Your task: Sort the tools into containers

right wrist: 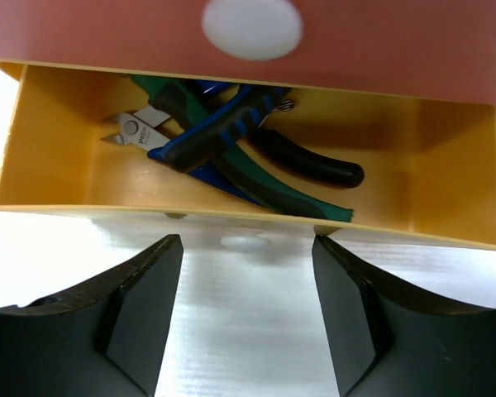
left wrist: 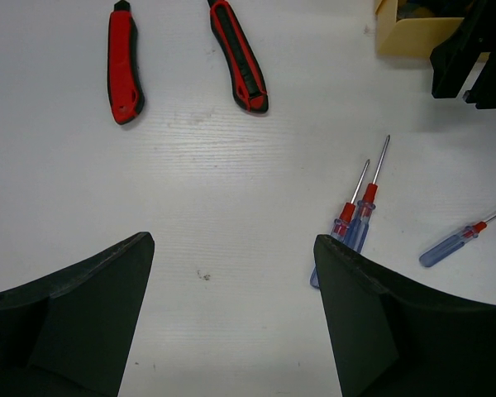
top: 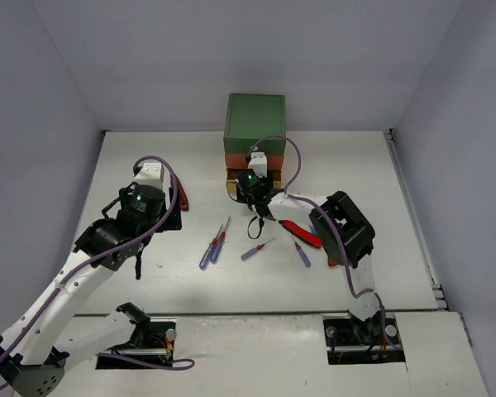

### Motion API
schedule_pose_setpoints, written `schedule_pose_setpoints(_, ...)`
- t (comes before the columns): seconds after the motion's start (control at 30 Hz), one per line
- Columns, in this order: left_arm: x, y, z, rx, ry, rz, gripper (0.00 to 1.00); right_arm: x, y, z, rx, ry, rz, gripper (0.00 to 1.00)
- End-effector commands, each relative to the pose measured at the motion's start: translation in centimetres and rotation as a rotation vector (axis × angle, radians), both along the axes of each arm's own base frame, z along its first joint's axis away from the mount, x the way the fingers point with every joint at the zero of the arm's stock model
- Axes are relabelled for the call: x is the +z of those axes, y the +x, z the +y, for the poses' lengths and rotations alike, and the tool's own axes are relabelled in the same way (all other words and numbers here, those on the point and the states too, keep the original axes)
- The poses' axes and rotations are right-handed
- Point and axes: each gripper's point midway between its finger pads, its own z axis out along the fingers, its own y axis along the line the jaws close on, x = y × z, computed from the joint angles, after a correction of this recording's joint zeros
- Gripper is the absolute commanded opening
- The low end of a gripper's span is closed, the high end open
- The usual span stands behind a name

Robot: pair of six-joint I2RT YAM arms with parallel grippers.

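1. The left arm point(top: 66, 285) rises from its base at the near left, bent at the elbow, with the wrist tipped downward.
2. The left gripper point(left wrist: 233, 244) has its jaws spread wide and holds nothing.
3. The right arm point(top: 347, 236) folds sharply at the elbow, with the forearm reaching left and away.
4. The right gripper point(right wrist: 248, 244) has its jaws parted and is empty.

White, faintly grained surface point(top: 372, 182) enclosed by a pale grey back wall point(top: 248, 58), left wall point(top: 33, 149) and right wall point(top: 467, 124). A straight seam point(top: 256, 313) separates its main panel from a near strip point(top: 256, 356). Left wrist view: a small dark speck point(left wrist: 203, 275) on the surface
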Motion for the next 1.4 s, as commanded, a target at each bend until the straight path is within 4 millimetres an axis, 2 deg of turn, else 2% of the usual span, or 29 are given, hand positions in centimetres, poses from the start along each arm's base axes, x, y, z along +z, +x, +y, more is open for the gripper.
schedule_pose_setpoints(0.0,0.6,0.4,0.8,0.05,-0.006,-0.04,0.75,4.6,2.7,1.3,-0.008,0.096,-0.176,0.66)
schedule_pose_setpoints(0.03,0.5,0.3,0.9,0.053,-0.004,-0.041,0.75,5.2,2.8,1.4,-0.014,0.108,-0.199,0.67)
schedule_pose_setpoints(0.23,0.2,0.4,1.4,0.079,0.007,-0.046,0.75,5.7,3.4,0.9,-0.048,0.115,-0.263,0.72)
schedule_pose_setpoints(0.47,-0.1,0.3,1.7,0.091,0.019,-0.048,0.75,5.8,4.4,1.0,-0.066,0.106,-0.289,0.77)
schedule_pose_setpoints(0.73,-0.1,0.1,2.1,0.107,0.013,-0.062,0.75,5.7,5.2,0.3,-0.133,0.1,-0.313,0.8)
schedule_pose_setpoints(1.07,-0.2,0.1,2.2,0.124,0.003,-0.066,0.75,7.5,6.7,0.2,-0.207,0.138,-0.372,0.83)
schedule_pose_setpoints(1.37,-0.3,0.0,2.3,0.127,0.003,-0.068,0.75,7.1,7.3,-0.1,-0.238,0.131,-0.379,0.86)
